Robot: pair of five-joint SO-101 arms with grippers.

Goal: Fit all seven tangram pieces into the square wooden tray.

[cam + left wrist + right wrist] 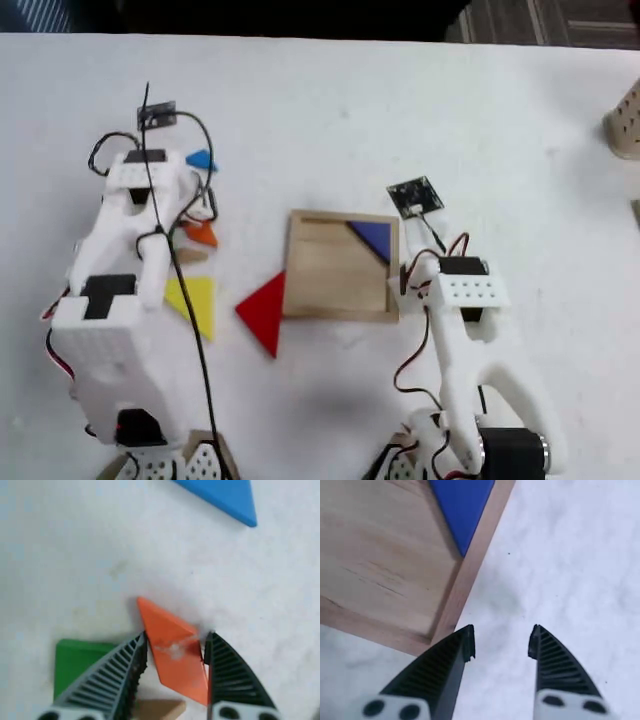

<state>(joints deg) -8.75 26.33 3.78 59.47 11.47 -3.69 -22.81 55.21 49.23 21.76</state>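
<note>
The left gripper (175,637) is clamped on the orange piece (172,650), a fingertip against each of its edges. A green piece (75,662) lies just beside one finger, a tan piece (160,709) lies back between the fingers, and a light blue triangle (225,497) sits well ahead of the tips. The right gripper (501,640) hangs spread and empty just outside a corner of the tray (470,575), with the dark blue triangle (462,505) lying inside ahead of its fingertips. The high view adds the red triangle (264,310), touching the tray's side away from the right gripper, and the yellow triangle (195,302) alongside the left arm (110,300).
</note>
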